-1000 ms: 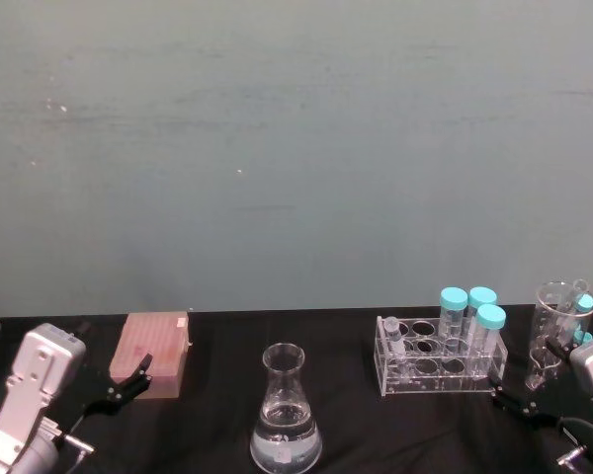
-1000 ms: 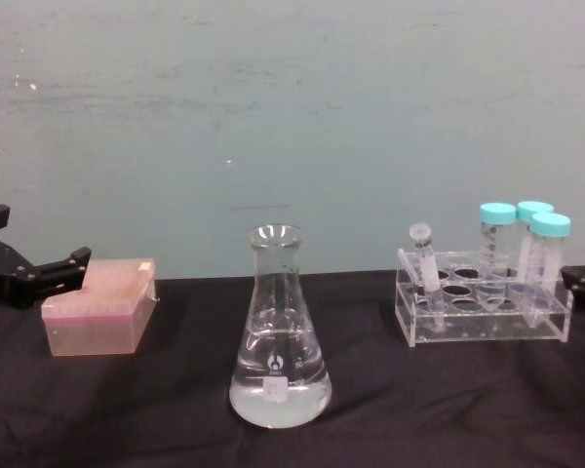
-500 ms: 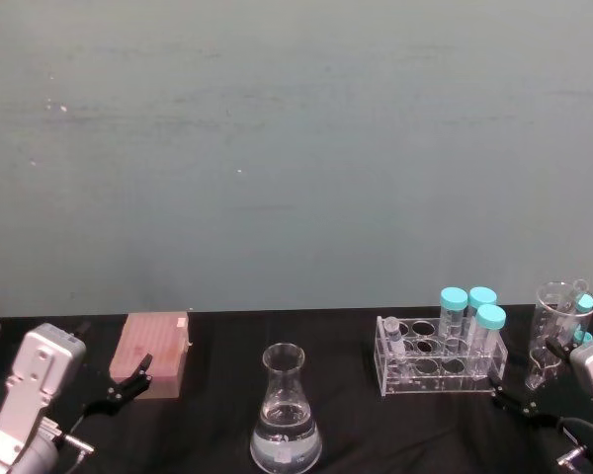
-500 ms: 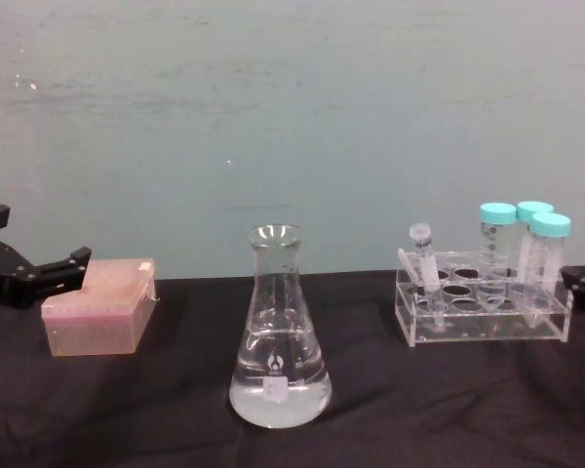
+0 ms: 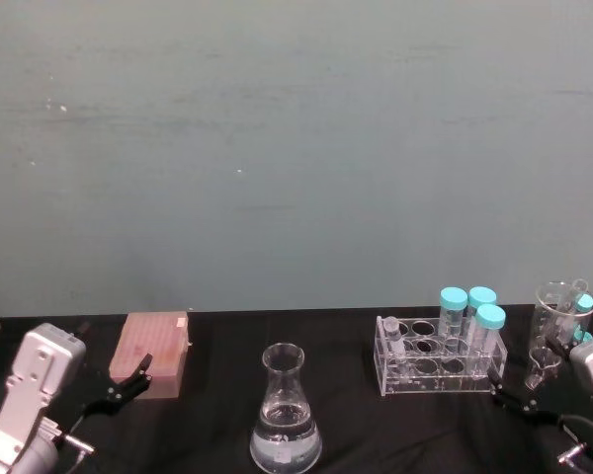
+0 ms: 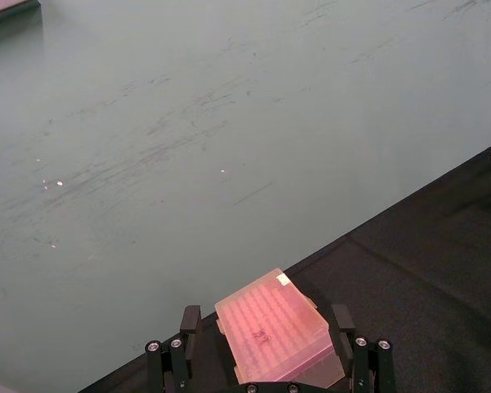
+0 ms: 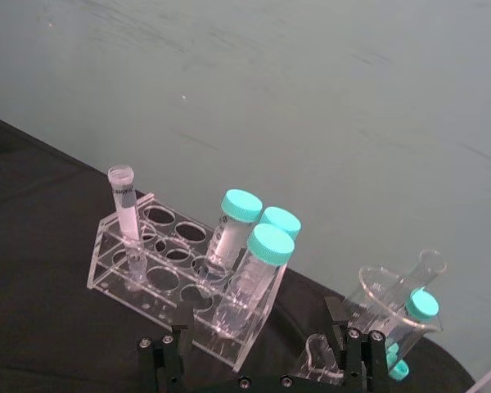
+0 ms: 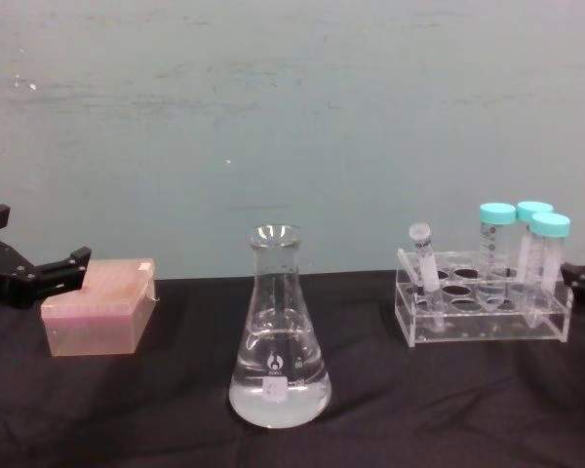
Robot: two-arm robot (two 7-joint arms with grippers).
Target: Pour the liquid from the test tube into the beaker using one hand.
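Clear test tube (image 8: 424, 265) leans in the rack (image 8: 483, 320), centre-right; beaker (image 8: 279, 341) centre; left gripper (image 6: 262, 323) and right gripper (image 7: 258, 348) fingers spread.

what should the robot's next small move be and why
Probably bring the open black two-fingered right gripper toward the small clear uncapped plastic test tube leaning at the left end of the clear acrylic rack: nothing holds it, and this gripper is nearest.
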